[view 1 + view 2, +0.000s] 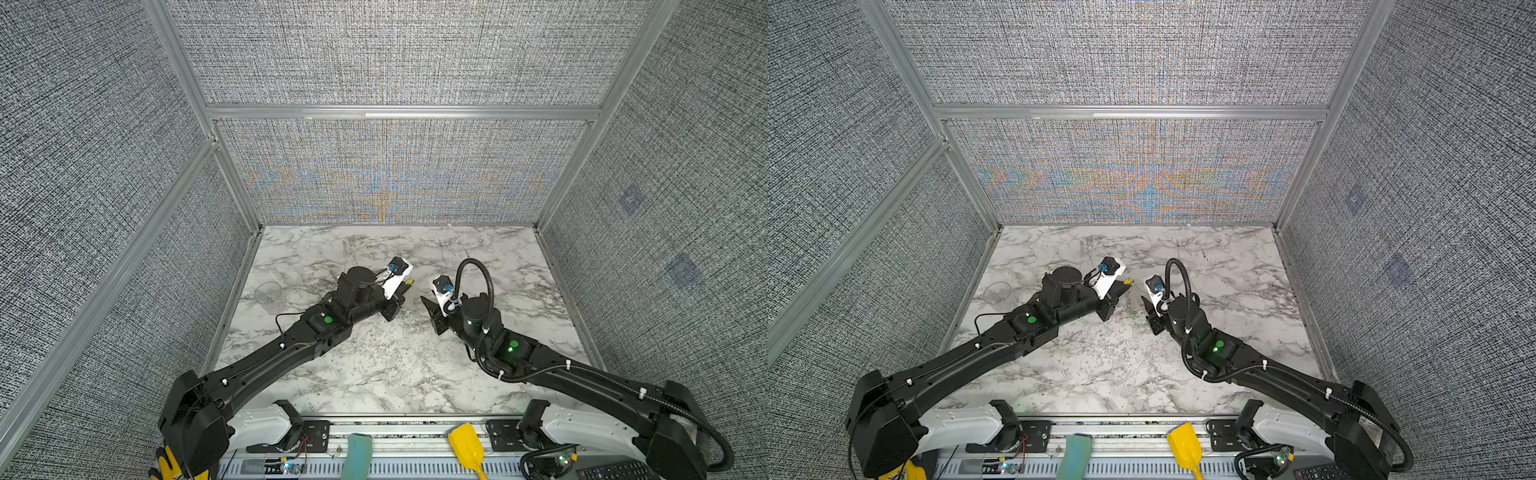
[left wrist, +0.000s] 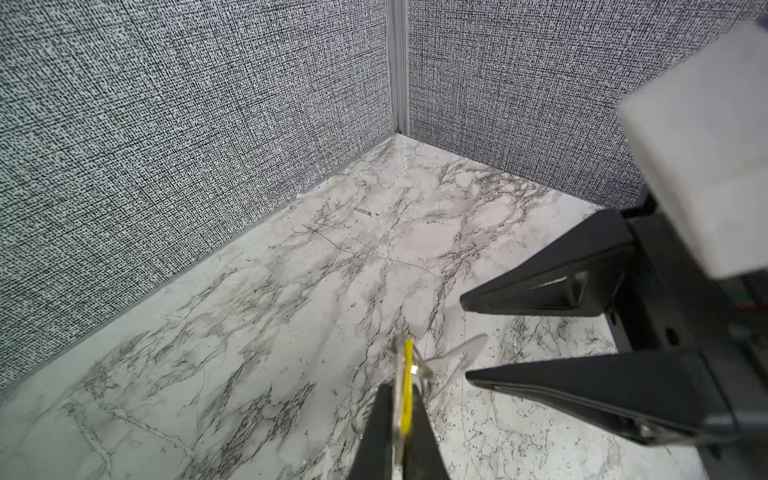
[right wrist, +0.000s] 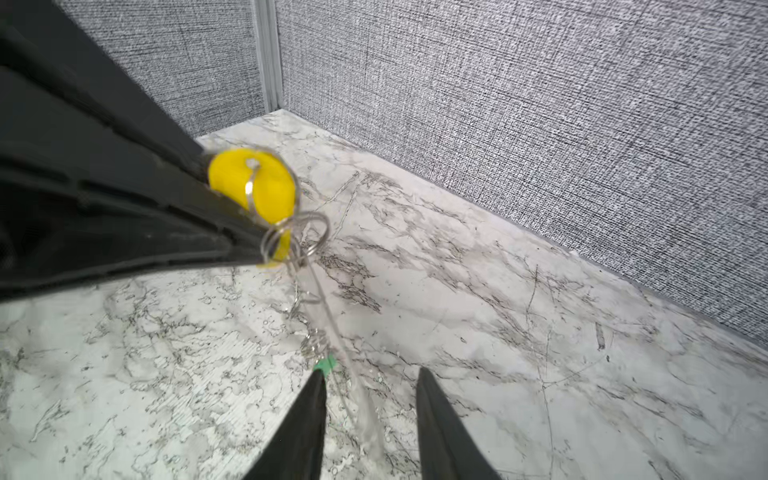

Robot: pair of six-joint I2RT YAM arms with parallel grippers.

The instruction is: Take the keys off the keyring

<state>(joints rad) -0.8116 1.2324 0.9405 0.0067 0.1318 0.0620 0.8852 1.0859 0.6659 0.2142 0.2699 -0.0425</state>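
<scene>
Mid-step: L claw (image 2: pixel 401 388) is clamped shut on the yellow tag (image 3: pixel 253 187), holding it above the table (image 3: pixel 519 299). R claw (image 3: pixel 370 374) has its jaws apart with nothing gripped, and one tip is right at the green tag (image 3: pixel 325 365). The keyring (image 3: pixel 333 322) looks like a thin wire loop hanging betw. the tags. It's hard to make out; prob. both are on it. Next: R must close on the green tag & pull it clear w/o slipping.
</scene>
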